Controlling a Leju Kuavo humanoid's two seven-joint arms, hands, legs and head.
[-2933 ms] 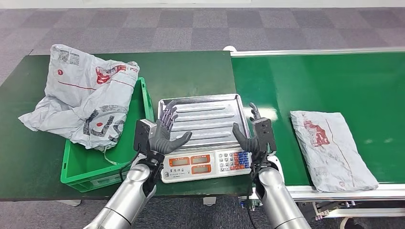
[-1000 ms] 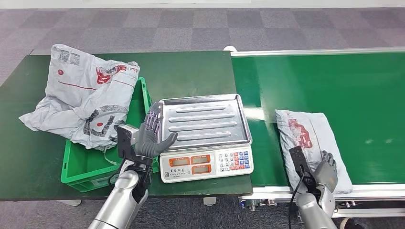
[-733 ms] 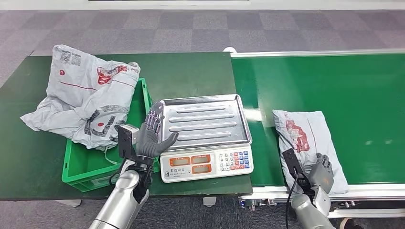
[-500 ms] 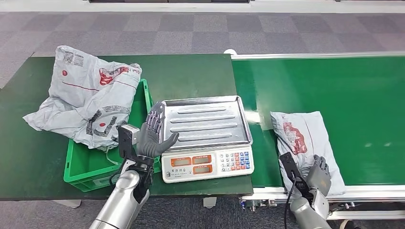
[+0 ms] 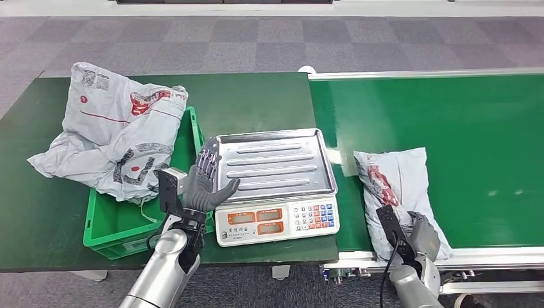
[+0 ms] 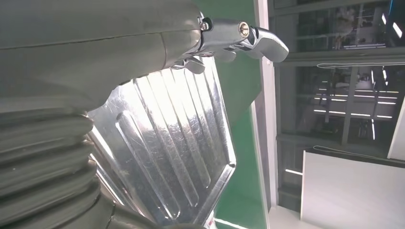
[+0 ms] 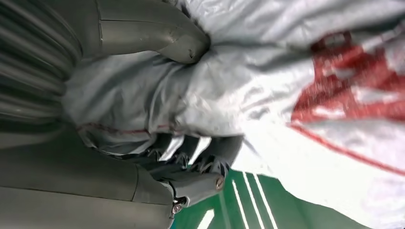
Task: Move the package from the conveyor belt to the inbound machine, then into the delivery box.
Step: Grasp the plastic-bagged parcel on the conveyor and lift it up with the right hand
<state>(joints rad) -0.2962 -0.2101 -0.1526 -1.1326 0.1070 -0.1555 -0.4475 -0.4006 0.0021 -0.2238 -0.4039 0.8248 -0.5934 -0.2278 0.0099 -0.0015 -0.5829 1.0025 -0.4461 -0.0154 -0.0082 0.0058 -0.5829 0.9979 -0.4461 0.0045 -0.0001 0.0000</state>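
Note:
A grey plastic package (image 5: 394, 189) with red print lies on the green conveyor belt (image 5: 449, 115), near its front edge. My right hand (image 5: 417, 237) grips the package's near end; in the right wrist view my thumb (image 7: 157, 33) presses the bag (image 7: 267, 81) from one side and the fingers (image 7: 210, 160) curl under it. The inbound machine, a scale with a steel tray (image 5: 272, 160) and a keypad (image 5: 279, 218), stands left of the belt. My left hand (image 5: 205, 183) hovers open at the tray's left edge, and the tray (image 6: 167, 157) shows close beside it in the left wrist view.
A green crate (image 5: 128, 221) stands left of the scale on the dark green table (image 5: 250, 96). A large crumpled grey bag (image 5: 112, 128) drapes over the crate's far side. The belt's metal front rail (image 5: 487, 256) runs just beside my right wrist.
The package has slid left along the belt, toward the scale. My right hand swung from the scale to the package's near end and closed on it. My left hand drew back slightly, then held.

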